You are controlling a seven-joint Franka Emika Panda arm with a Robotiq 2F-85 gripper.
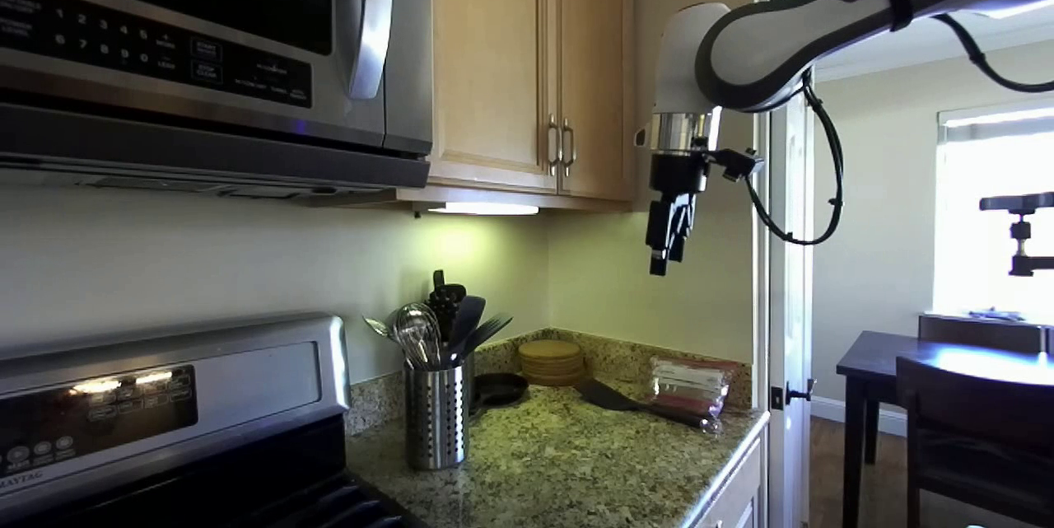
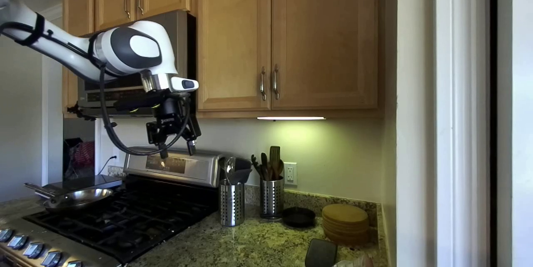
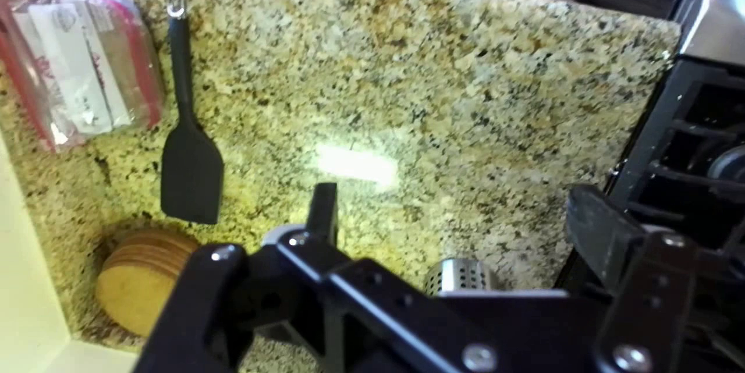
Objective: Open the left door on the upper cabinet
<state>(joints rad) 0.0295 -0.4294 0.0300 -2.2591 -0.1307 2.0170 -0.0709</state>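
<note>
The upper cabinet (image 1: pixel 494 189) is light tan wood with two doors, and it also shows in an exterior view (image 2: pixel 233 114). Its left door (image 1: pixel 490 58) (image 2: pixel 233 42) is shut, flush beside the right door. The left door's slim metal handle (image 1: pixel 552 145) (image 2: pixel 262 83) runs along its right edge, close to the right door's handle (image 1: pixel 568 147) (image 2: pixel 275 82). My gripper (image 1: pixel 667 256) (image 2: pixel 178 150) points down, apart from the cabinet and lower than the handles. In the wrist view my gripper (image 3: pixel 457 192) is open with nothing between its fingers. The cabinet is out of the wrist view.
A microwave (image 1: pixel 362 128) hangs left of the cabinet above the stove (image 2: pixel 166 204). On the granite counter (image 3: pixel 436 82) are a metal utensil holder (image 1: pixel 436 421), round wooden pieces (image 2: pixel 345 219), a dark spatula (image 3: pixel 192 175) and a plastic bag (image 3: pixel 81 64). A light (image 2: pixel 291 118) shines under the cabinet.
</note>
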